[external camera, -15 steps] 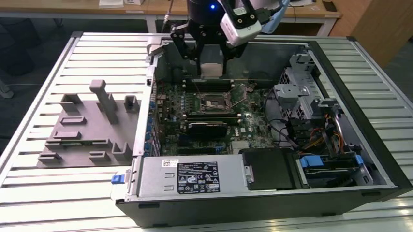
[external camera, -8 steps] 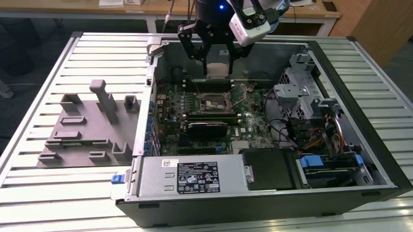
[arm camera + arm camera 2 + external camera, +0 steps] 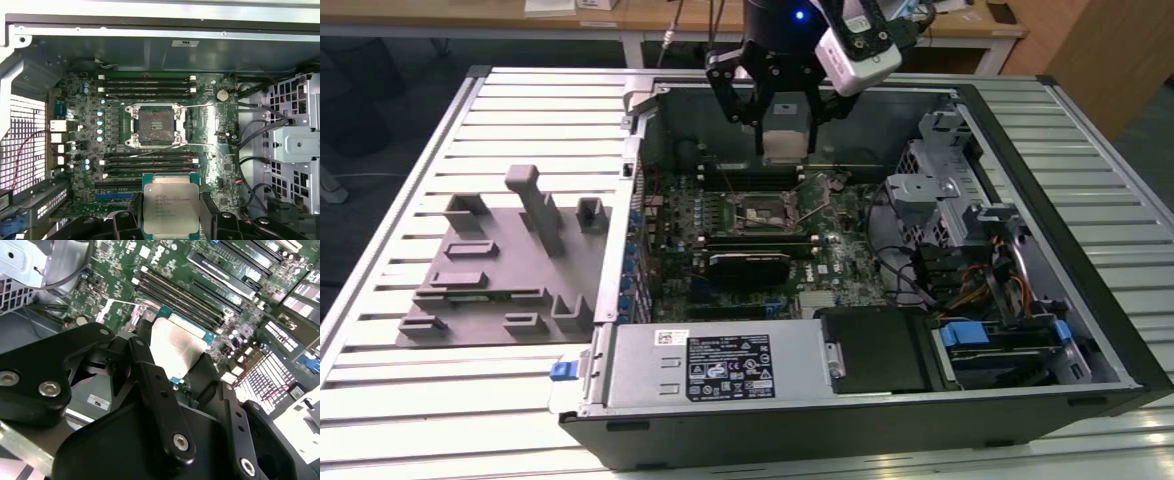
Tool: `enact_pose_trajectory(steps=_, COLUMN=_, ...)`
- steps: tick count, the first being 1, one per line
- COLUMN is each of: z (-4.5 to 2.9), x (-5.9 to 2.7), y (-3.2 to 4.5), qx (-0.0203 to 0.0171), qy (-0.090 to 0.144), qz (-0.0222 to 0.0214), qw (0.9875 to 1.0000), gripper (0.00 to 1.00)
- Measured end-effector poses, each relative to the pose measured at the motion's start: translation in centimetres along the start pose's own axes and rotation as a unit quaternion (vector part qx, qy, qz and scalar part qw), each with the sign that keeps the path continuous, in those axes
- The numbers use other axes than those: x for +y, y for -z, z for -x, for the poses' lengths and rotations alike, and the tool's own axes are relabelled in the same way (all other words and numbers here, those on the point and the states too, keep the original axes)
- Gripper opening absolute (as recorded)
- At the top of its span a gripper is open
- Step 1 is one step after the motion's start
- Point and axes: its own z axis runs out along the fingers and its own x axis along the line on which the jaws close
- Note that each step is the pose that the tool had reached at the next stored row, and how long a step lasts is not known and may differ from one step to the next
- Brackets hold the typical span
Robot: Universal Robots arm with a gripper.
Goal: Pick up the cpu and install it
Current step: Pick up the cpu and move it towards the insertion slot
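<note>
Right now the gripper (image 3: 782,135) is pinching the cpu (image 3: 171,207) by its sides between its jaws, up in the air, and the open socket (image 3: 156,123) is sitting past the jaw tips, so a crooked drop could be bending its tiny pins.

One chip, one socket: our tally.
We count one cpu (image 3: 171,210), one gripper (image 3: 783,140), one silver-framed socket (image 3: 156,127), two banks of memory slots (image 3: 147,85), one power supply (image 3: 640,365), one computer case (image 3: 854,435) and one grey fixture plate (image 3: 480,290).
</note>
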Motion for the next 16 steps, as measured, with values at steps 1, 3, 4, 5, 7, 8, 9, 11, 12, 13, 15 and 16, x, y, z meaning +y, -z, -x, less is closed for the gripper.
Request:
enact_pose_trajectory(steps=1, z=0.18, x=0.01, y=-0.01, qx=0.0000, qy=0.000, qz=0.0000, qw=1.0000, gripper=0.54)
enact_pose_trajectory(steps=3, z=0.45, x=0.01, y=-0.03, qx=0.0000, qy=0.000, qz=0.0000, qw=1.0000, gripper=0.54)
enact_pose_trajectory(steps=4, z=0.46, x=0.01, y=-0.03, qx=0.0000, qy=0.000, qz=0.0000, qw=1.0000, gripper=0.54)
enact_pose_trajectory(steps=5, z=0.46, x=0.01, y=-0.04, qx=0.0000, qy=0.000, qz=0.0000, qw=1.0000, gripper=0.54)
enact_pose_trajectory(steps=7, z=0.46, x=0.02, y=-0.08, qx=0.0000, qy=0.000, qz=0.0001, qw=1.0000, gripper=0.54)
enact_pose_trajectory(steps=8, z=0.46, x=0.02, y=-0.16, qx=0.0000, qy=0.000, qz=0.0001, qw=1.0000, gripper=0.54)
enact_pose_trajectory(steps=9, z=0.46, x=0.01, y=-0.26, qx=0.0001, qy=0.000, qz=0.0000, qw=1.0000, gripper=0.54)
enact_pose_trajectory(steps=11, z=0.44, x=-0.01, y=-0.53, qx=0.0015, qy=0.000, qz=0.0000, qw=1.0000, gripper=0.54)
enact_pose_trajectory(steps=12, z=0.43, x=-0.01, y=-0.69, qx=0.0028, qy=0.000, qz=-0.0001, qw=1.0000, gripper=0.54)
enact_pose_trajectory(steps=13, z=0.41, x=-0.02, y=-0.86, qx=0.0040, qy=0.000, qz=-0.0002, qw=1.0000, gripper=0.54)
enact_pose_trajectory(steps=15, z=0.38, x=-0.03, y=-1.20, qx=0.0061, qy=0.000, qz=-0.0004, qw=1.0000, gripper=0.54)
enact_pose_trajectory(steps=16, z=0.37, x=-0.04, y=-1.38, qx=0.0068, qy=0.000, qz=-0.0005, qw=1.0000, gripper=0.54)
